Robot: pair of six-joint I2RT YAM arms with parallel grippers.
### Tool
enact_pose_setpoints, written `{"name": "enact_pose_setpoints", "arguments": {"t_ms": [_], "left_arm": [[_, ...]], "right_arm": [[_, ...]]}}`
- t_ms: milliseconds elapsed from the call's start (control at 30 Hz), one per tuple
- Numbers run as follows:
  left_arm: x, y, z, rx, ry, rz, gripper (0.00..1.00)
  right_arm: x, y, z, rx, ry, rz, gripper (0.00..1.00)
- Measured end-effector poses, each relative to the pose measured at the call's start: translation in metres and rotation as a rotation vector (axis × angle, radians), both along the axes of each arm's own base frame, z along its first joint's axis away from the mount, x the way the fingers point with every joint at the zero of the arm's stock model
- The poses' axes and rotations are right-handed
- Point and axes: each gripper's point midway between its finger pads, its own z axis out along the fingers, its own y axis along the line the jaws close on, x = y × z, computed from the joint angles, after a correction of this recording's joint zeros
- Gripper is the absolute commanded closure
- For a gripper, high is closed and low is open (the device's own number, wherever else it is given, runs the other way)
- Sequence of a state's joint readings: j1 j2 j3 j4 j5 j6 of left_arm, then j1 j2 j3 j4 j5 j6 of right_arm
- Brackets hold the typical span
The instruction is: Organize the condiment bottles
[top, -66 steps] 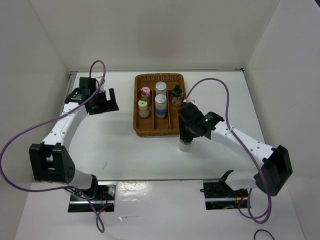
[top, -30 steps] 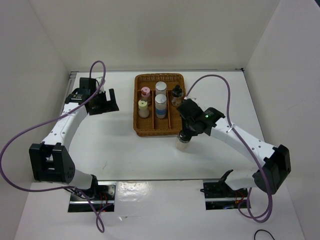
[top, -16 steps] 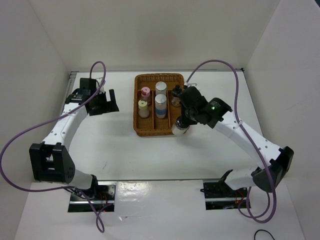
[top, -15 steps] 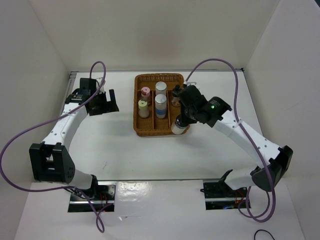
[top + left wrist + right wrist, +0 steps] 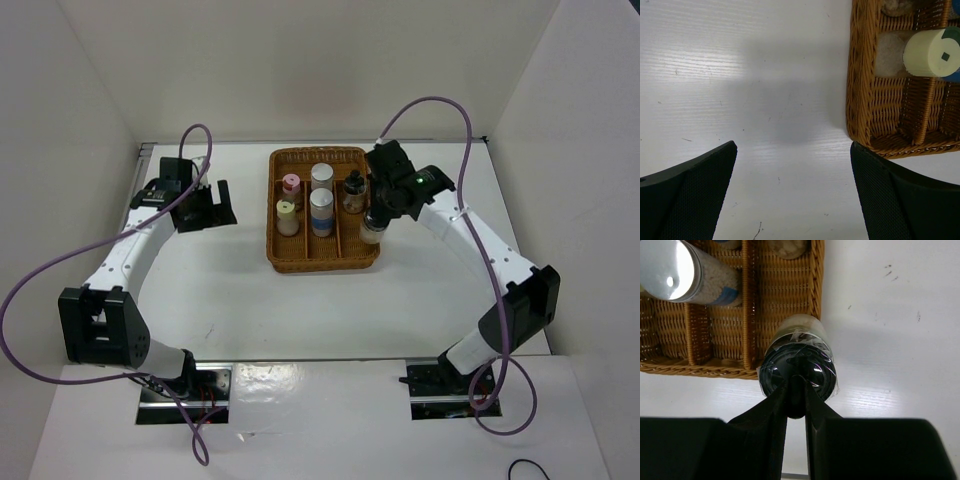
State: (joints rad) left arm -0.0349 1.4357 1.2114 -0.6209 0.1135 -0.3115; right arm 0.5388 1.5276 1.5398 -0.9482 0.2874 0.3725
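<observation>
You will find the right pincer [image 5: 377,216] closed on the lid of a small cylindrical black-capped shaker jar [image 5: 373,231] with pale contents. In the right wrist view its fingers [image 5: 771,410] meet across the top of the black cap. The jar hangs directly below the pincer, lifted off the white tabletop [image 5: 220,290]. It straddles the right rim of the brown wicker tray [image 5: 272,256] near the tray's near right corner, partly over the right compartment and partly over the tabletop. Whether its base touches the rim cannot be told.

Five jars stand inside the tray:
- left compartment: a pink-capped jar [image 5: 291,184] and a pale-yellow-capped jar [image 5: 286,210];
- middle compartment: two silver-white-capped jars [image 5: 321,175] with blue bands;
- far end of the right compartment: a second black-capped jar [image 5: 353,186].

The left pincer [image 5: 205,205] hangs well left of the tray, jaws spread wide and empty.
</observation>
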Motion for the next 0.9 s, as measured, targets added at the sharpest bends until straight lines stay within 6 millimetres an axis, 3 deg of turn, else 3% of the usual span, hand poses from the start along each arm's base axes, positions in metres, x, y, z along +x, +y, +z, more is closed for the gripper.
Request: {"name": "enact_pose_setpoints", "arguments": {"t_ms": [333, 533, 900], "left_arm": [[0.0, 0.002, -0.005, 0.01, 0.012, 0.007, 0.0], [0.005, 0.002, -0.015, 0.012, 0.042, 0.008, 0.0], [0.018, 0.002, -0.008, 0.011, 0.026, 0.008, 0.0]], "right_arm": [[0.03, 0.022, -0.005, 0.022, -0.019, 0.053, 1.0], [0.044, 0.029, -0.028, -0.001, 0.01, 0.065, 1.0], [0.071, 0.023, -0.053, -0.007, 0.018, 0.05, 1.0]]}}
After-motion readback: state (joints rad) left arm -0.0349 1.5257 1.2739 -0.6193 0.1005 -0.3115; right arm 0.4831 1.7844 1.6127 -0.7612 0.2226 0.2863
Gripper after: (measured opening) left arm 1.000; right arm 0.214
